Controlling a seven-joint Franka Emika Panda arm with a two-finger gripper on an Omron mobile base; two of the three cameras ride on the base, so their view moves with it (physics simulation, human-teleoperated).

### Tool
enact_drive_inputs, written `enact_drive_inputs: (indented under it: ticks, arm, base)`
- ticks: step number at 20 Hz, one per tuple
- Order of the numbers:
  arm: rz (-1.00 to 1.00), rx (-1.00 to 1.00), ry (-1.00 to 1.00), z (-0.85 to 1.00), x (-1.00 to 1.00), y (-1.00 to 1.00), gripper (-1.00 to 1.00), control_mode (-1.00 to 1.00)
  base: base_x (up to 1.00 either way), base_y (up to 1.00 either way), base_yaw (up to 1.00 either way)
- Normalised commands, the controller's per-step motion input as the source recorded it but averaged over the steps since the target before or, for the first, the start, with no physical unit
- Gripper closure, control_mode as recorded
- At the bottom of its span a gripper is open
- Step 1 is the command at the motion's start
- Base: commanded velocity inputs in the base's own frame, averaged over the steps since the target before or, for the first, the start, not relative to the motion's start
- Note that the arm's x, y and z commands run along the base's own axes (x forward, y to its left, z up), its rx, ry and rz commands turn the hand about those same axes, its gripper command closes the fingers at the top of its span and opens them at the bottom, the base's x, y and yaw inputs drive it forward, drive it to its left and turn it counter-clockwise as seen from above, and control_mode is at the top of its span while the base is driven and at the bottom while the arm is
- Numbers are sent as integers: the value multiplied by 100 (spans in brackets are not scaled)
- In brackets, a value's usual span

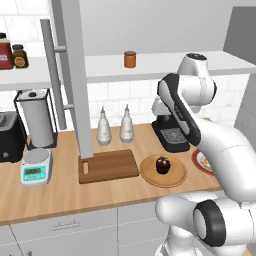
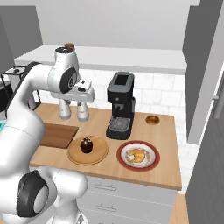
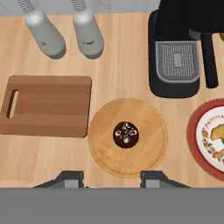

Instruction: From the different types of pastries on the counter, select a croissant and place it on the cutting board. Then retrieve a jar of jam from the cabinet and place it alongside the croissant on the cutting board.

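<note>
Croissant (image 2: 138, 155) lies on a red-rimmed plate (image 2: 124, 162) at the right end of the desk (image 1: 60, 192), just in front of and to the right of the black coffee machine (image 2: 120, 109). In the hand view its golden edge (image 3: 217, 133) shows at the right border, on the same plate. Left of that plate sits a round light-wood plate (image 3: 148, 151) carrying a dark chocolate cupcake (image 3: 126, 134). Further left, the dark brown cutting board (image 1: 112, 165) lies flat and bare, its pale slot at the end away from the plates. A small round brown pastry (image 2: 152, 120) rests on the desk beside the coffee machine, near the wall. Two grey bottles (image 1: 115, 127) stand behind the board.

On the white cabinet shelf (image 1: 165, 65) the small orange-brown jar of jam (image 1: 130, 59) stands upright and alone; a dark-red jar (image 1: 5, 52) and an amber black-lidded jar (image 1: 20, 56) stand well apart from it at the shelf's left end. The tall grey cabinet door (image 1: 75, 75) is swung open.

The white arm is folded high, elbow raised near shelf level, with the hand pointing straight down over the desk. The fingers (image 3: 111, 179) hang well above the light-wood plate, roughly over the cupcake, touching nothing. They are spread wide open, a broad gap between the tips, holding nothing.
</note>
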Motion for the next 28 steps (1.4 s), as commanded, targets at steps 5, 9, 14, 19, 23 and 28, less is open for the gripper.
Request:
enact_drive_inputs:
  ticks: [5, 9, 14, 19, 23, 28]
  arm:
    - [1, -1, 0, 0, 2, -46, -100, -100]
    - [1, -11, 0, -1, -16, -84, -100, -100]
    - [-1, -3, 1, -32, -35, -99, -100, -100]
    - [-8, 0, 0, -55, -27, -100, -100, -100]
    - [-6, 0, 3, -51, -1, -92, -100, -100]
    - [0, 0, 0, -22, 7, -48, -100, -100]
  base:
    - [0, 0, 0]
    - [0, 0, 0]
    - [0, 0, 0]
    - [0, 0, 0]
    - [0, 0, 0]
    - [0, 0, 0]
